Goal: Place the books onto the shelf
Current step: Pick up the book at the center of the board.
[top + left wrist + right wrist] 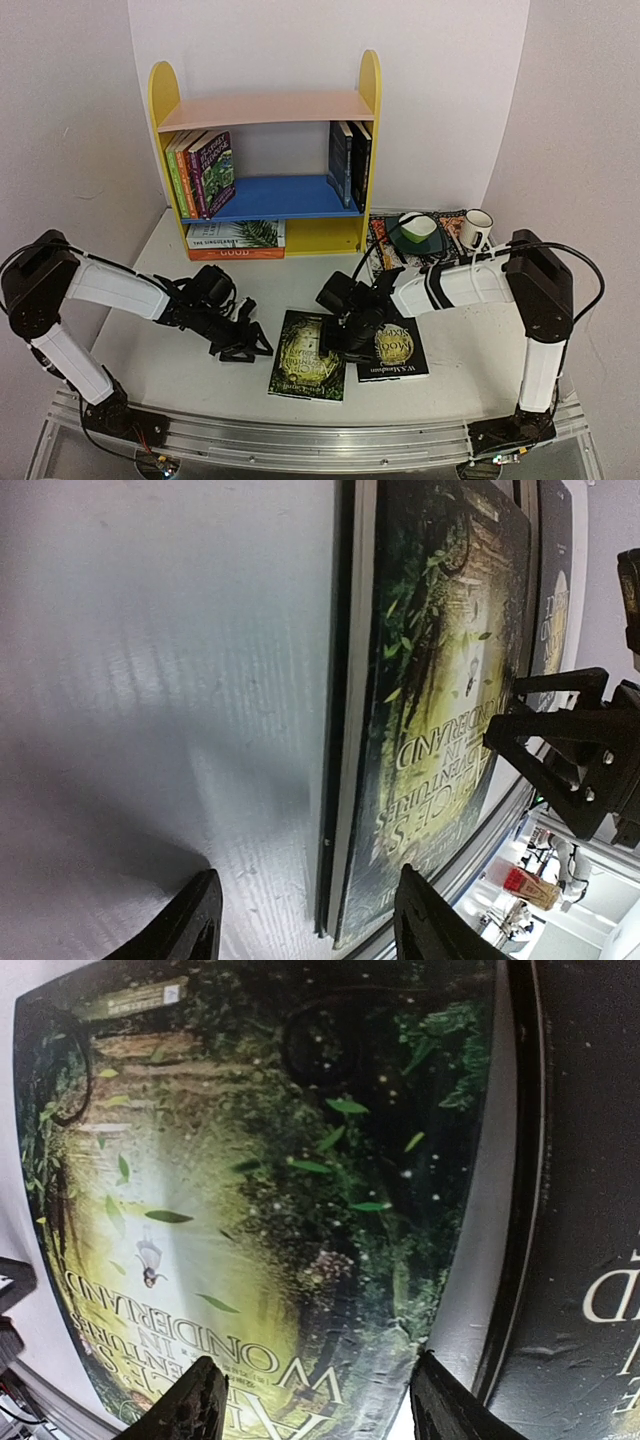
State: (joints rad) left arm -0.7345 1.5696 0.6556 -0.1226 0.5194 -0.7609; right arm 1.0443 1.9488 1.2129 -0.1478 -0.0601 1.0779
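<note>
A green forest-cover book (308,358) lies flat on the table, with a black moon-cover book (395,350) to its right. My left gripper (245,345) is low at the green book's left edge, open. In the left wrist view its fingers (195,920) straddle that edge of the green book (440,680) without clamping it. My right gripper (350,335) hovers open over the green book's right side. Below the right gripper (315,1405) are the green cover (250,1160) and the black book (590,1210). The yellow shelf (265,105) holds upright books left (200,172) and right (350,160), and flat ones below (235,240).
A white mug (476,228) and a green cup (418,230) stand on a patterned mat (385,245) right of the shelf. The metal rail (300,435) runs along the table's near edge. In the left wrist view the right gripper (570,740) shows beyond the green book.
</note>
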